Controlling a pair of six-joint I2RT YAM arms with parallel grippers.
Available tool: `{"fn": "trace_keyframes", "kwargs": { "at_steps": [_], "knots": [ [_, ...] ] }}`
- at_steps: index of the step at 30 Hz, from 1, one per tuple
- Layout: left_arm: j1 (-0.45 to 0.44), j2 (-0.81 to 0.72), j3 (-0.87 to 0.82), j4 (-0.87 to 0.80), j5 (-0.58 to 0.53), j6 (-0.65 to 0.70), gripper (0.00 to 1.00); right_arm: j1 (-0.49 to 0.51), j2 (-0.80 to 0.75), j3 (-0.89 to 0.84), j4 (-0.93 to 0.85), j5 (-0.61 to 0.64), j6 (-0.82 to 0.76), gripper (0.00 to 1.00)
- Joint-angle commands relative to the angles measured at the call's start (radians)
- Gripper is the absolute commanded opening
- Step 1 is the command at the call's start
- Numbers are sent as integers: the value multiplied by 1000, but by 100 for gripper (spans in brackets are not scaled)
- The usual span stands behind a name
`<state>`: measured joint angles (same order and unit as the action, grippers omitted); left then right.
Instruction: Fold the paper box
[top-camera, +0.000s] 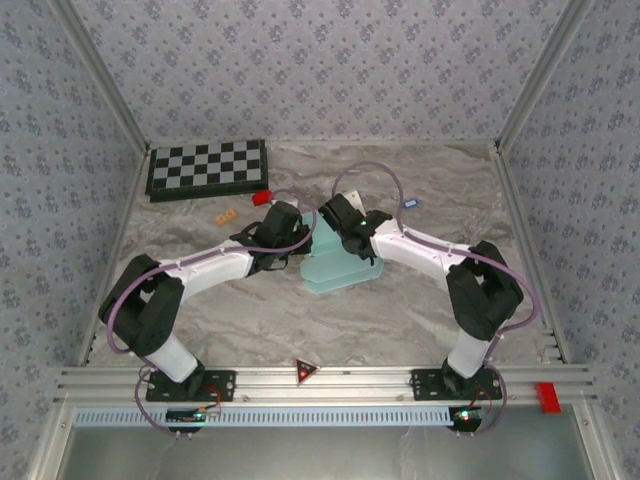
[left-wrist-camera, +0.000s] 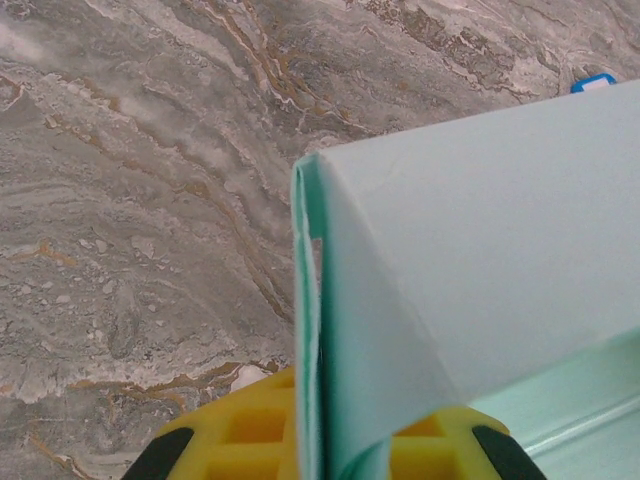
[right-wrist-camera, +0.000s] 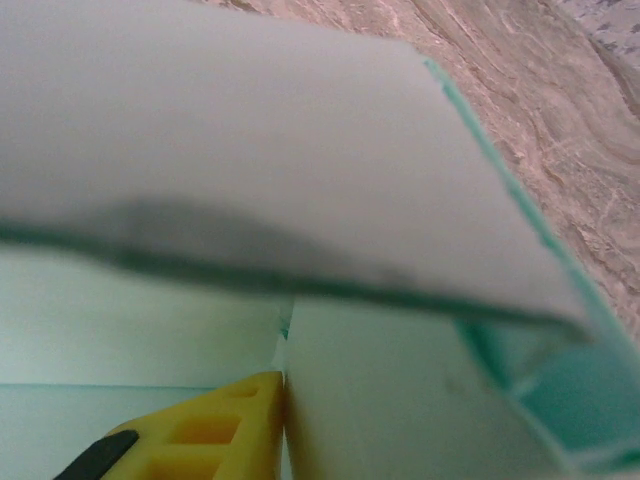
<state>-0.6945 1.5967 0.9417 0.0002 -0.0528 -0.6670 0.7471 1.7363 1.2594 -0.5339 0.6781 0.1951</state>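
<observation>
- Both arms reach inward with elbows bowed out, their wrists meeting over the middle of the table (top-camera: 400, 310).
- Left gripper (left-wrist-camera: 330, 445) is clamped on a folded edge of the paper box (top-camera: 345, 268), which lies between the wrists.
- Right gripper (top-camera: 336, 220) has one yellow finger (right-wrist-camera: 200, 435) against a card panel; whether it grips is unclear.

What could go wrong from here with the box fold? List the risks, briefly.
1. The left tool is shut on a folded wall of the paper box. The thin card may crease or tear if the tool pulls sideways.
2. In the top view both wrists crowd over the box, so the right tool could bump the left one.
3. A broad flap hangs over the right tool and might get caught or bend the wrong way.
</observation>
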Motion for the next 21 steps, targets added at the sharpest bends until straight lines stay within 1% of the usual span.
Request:
{"fn": "trace_keyframes", "kwargs": {
  "at_steps": [1, 7, 13, 17, 21],
  "knots": [
    [-1, 2, 32, -33, -10, -4, 0, -6, 34, 35, -99, 139, 40, 27],
    [0, 3, 39, -43, -16, -3, 0, -8, 46, 40, -99, 143, 50, 24],
    [-1, 3, 39, -47, -21, -3, 0, -10, 54, 44, -96, 131, 58, 17],
    [-1, 3, 40, -51, -23, -4, 0, -11, 67, 55, -110, 143, 69, 13],
    [1, 4, 41, -57, -27, -4, 0, -14, 84, 68, -136, 167, 92, 12]
  ]
}}
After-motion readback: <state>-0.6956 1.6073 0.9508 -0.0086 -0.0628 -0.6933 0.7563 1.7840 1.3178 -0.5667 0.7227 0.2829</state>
